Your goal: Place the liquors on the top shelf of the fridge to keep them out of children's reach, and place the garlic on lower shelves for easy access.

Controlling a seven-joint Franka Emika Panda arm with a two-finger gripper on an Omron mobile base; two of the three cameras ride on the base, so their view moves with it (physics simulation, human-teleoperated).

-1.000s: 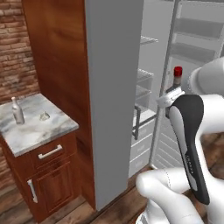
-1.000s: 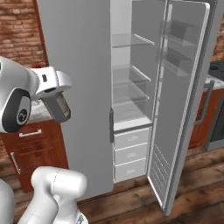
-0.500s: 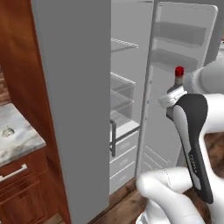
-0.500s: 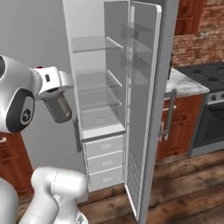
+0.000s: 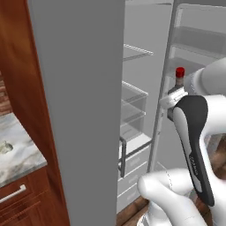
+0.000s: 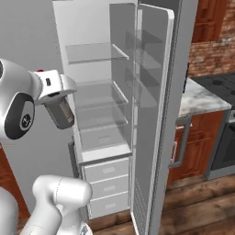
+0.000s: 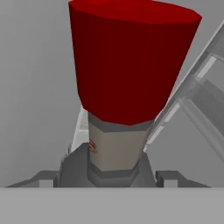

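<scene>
I have the tall plain grey fridge (image 6: 92, 27) in front of me, with its wide flat grey door (image 6: 153, 114) swung open, so the pale inside is free to reach. Its uppermost clear glass shelf (image 6: 94, 53) is bare, and I judge it is the place for my load. The lower glass shelves (image 6: 98, 98) and the white drawers (image 6: 105, 186) sit under it. The closed grey panel (image 5: 79, 106) on the left side hides part of the opening in the left base view. At the far left are a dark wood cabinet (image 5: 26, 62) and a marble counter (image 5: 17, 154).

The gripper (image 6: 57, 94) holds the dark grey glass bottle with the red cap (image 7: 129, 57) upright, the fingers closed on its body. The bottle is still outside the fridge, near the open side.
</scene>
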